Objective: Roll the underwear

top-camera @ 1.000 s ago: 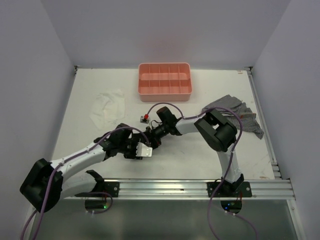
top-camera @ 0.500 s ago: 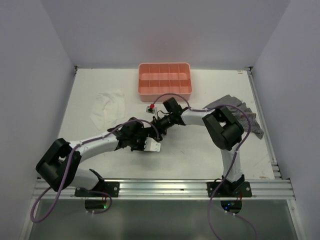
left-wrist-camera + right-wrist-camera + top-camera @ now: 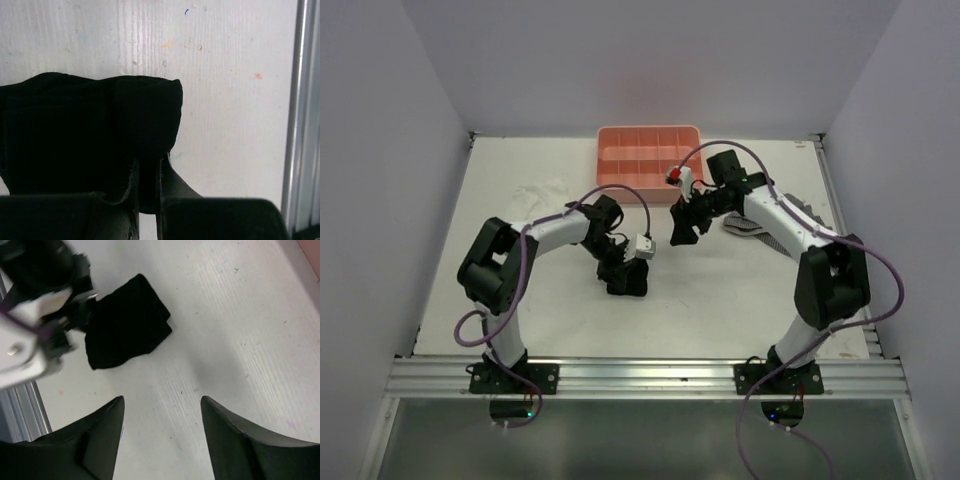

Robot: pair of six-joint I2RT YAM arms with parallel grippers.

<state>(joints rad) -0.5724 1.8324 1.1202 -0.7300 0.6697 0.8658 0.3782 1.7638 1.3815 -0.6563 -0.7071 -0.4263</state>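
Observation:
The black underwear [image 3: 628, 281] lies as a small compact bundle on the white table, near the middle. It fills the left of the left wrist view [image 3: 90, 130] and shows in the right wrist view [image 3: 125, 322]. My left gripper [image 3: 617, 268] is down on the bundle, its jaws nearly shut with a fold of the black fabric pinched between them [image 3: 148, 172]. My right gripper [image 3: 682, 228] is open and empty, raised above the table to the right of the bundle, its fingers [image 3: 95, 440] wide apart over bare table.
A pink tray [image 3: 650, 162] with compartments stands at the back. A thin white cloth [image 3: 535, 212] lies at the left. A grey checked cloth [image 3: 800, 215] lies at the right, partly under the right arm. A metal rail [image 3: 650, 375] runs along the near edge.
The right gripper has let go, lifted and pulled back to the right. The left arm has swung in towards the middle and now holds the bundle alone.

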